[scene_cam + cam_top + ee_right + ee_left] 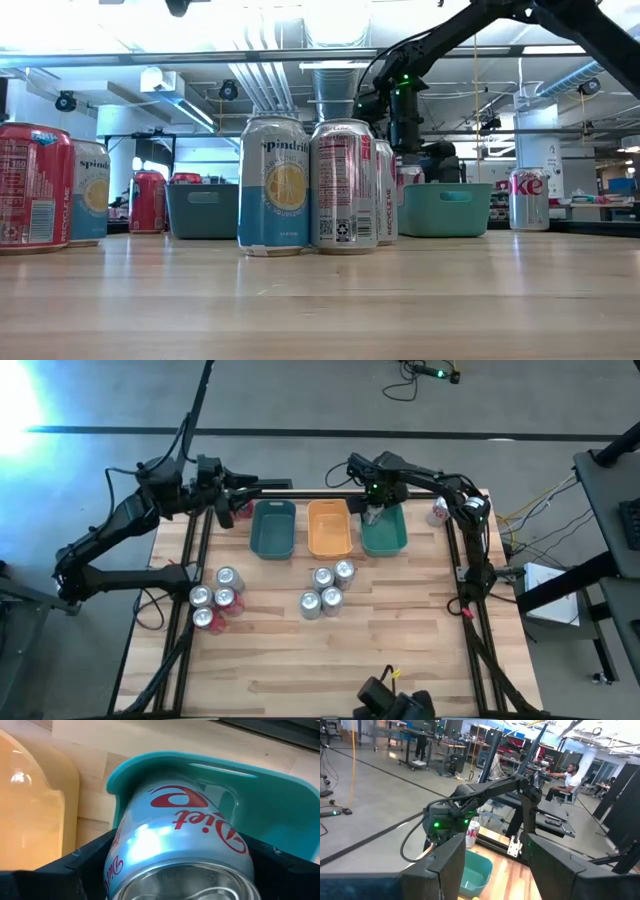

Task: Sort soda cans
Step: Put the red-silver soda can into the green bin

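Presently: right gripper (374, 512), fingers clamped on a silver Diet can (182, 850), held over the green tray (385, 532). Left gripper (232, 495), jaws apart, empty, beside the teal tray (272, 530).

In your right wrist view, the silver can (180, 845) is cut off at the lower edge, and the right gripper (182, 870) fingers run out of frame. In your low view, 2 front cans (310, 185) hide most of the can (386, 190) behind them. In your high view, labels on the 4 left cans (214, 600) are too small to read.
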